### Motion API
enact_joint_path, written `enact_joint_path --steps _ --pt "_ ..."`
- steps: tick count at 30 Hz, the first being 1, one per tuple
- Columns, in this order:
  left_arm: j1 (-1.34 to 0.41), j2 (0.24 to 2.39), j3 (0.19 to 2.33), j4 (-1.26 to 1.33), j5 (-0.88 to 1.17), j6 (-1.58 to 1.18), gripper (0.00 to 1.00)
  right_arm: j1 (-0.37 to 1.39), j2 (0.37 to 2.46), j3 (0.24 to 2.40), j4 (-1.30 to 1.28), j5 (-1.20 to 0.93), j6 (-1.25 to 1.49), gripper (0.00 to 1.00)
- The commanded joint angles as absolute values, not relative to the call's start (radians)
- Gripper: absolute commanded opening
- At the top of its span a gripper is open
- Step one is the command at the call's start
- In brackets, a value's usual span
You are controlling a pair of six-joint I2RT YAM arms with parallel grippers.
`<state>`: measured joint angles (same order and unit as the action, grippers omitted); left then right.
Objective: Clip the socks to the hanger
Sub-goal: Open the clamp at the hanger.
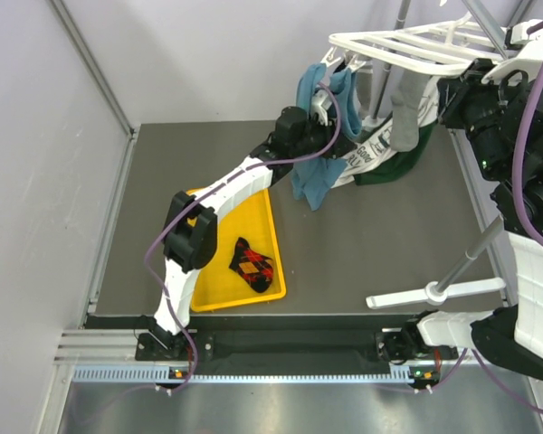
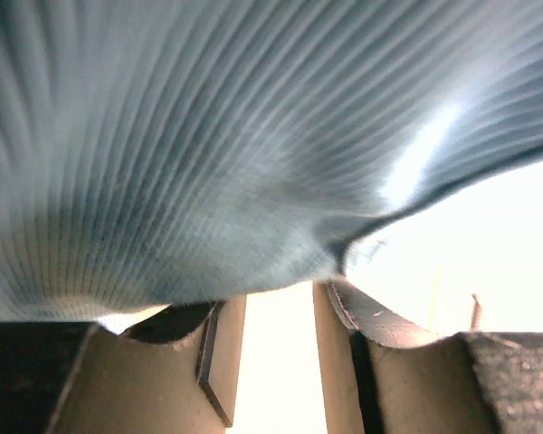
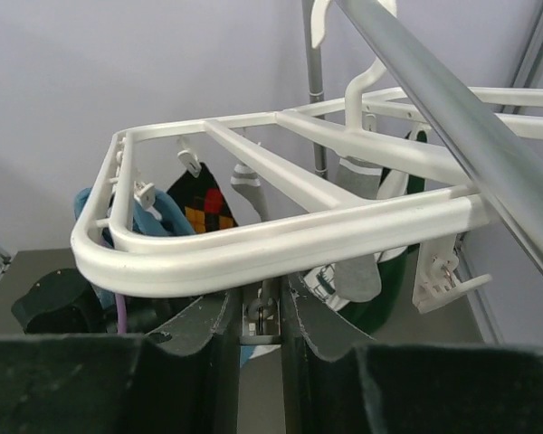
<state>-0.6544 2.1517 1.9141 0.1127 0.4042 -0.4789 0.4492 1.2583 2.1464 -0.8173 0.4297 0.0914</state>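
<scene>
Blurred blue fabric [image 2: 208, 154] hides much of the left wrist view; the hanger [image 3: 253, 244] rim hides whether the right gripper [image 3: 260, 303] touches the clip [image 3: 258, 325].

Looks like a robotics lab test cell, not a home. Boxed in by plain pale wall panels [image 1: 36, 181] and aluminium framing [image 1: 92, 68]. Built around a dark grey surface [image 1: 380, 235] with a toothed metal rail [image 1: 281, 372] at its near edge, a white and black left arm [image 1: 226, 190] and right arm [image 1: 534, 271] bolted there. Draped with purple cabling [image 1: 523, 136]. Dressed with staged laundry props: a yellow tray [image 1: 253, 221], a white plastic hanger [image 3: 281, 235], a grey metal stand pole [image 1: 471, 258].
</scene>
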Motion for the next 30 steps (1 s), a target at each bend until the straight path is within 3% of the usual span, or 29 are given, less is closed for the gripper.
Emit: enact_joint_path --steps 1,5,9,12,13,20,26,30 --pt "-0.641 2.013 1.834 0.218 0.566 -0.482 0.41 0.445 1.235 2.143 -0.787 0.367 0.112 0.06" --pt "-0.641 1.869 1.706 0.337 0.674 -0.494 0.43 0.445 1.221 2.141 -0.819 0.319 0.126 0.0" --pt "-0.629 1.818 1.747 0.307 0.831 -0.492 0.44 0.445 1.2 2.122 -0.828 0.291 0.132 0.0" --pt "-0.632 1.77 1.726 0.418 0.9 -0.633 0.46 0.445 1.186 2.112 -0.827 0.276 0.133 0.0" --pt "-0.634 1.76 1.708 0.563 0.908 -0.684 0.47 0.446 1.184 2.112 -0.825 0.269 0.135 0.0" --pt "-0.684 1.805 1.741 0.987 0.881 -1.037 0.48 0.445 1.158 2.105 -0.825 0.232 0.144 0.0" --pt "-0.756 1.882 1.829 0.986 0.792 -1.071 0.49 0.443 1.143 2.091 -0.824 0.229 0.144 0.0" --pt "-0.775 1.855 1.672 1.06 0.778 -1.085 0.48 0.445 1.134 2.083 -0.821 0.258 0.129 0.0"
